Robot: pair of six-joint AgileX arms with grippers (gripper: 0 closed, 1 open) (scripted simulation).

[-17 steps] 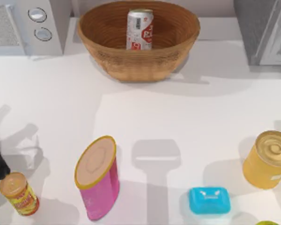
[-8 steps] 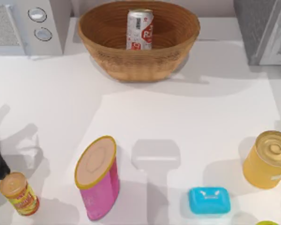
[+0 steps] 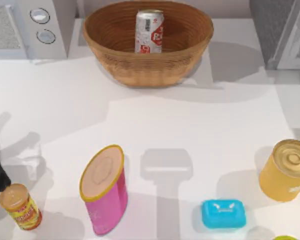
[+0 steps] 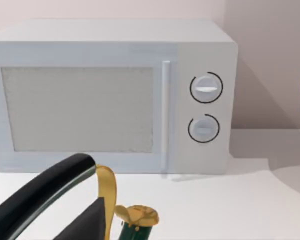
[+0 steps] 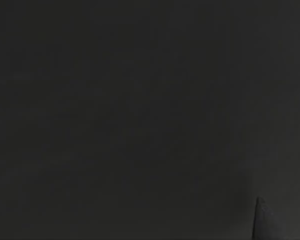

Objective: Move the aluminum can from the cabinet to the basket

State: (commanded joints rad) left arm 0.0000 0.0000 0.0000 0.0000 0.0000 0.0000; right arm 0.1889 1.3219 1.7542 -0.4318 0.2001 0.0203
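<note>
The aluminum can (image 3: 149,31) stands upright in the basket (image 3: 140,65), open table (image 3: 200,125) before it; my right wrist view is dark, so I cannot tell the right gripper's grasp.

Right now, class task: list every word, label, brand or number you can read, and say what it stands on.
aluminum can in the basket: red lettering and logo, too blurred to read.
small jar: orange label, print unreadable.
golden tin: pale label patch, unreadable.
blue box: white mark, no letters legible.
microwave: knob ticks, no numbers.
</note>
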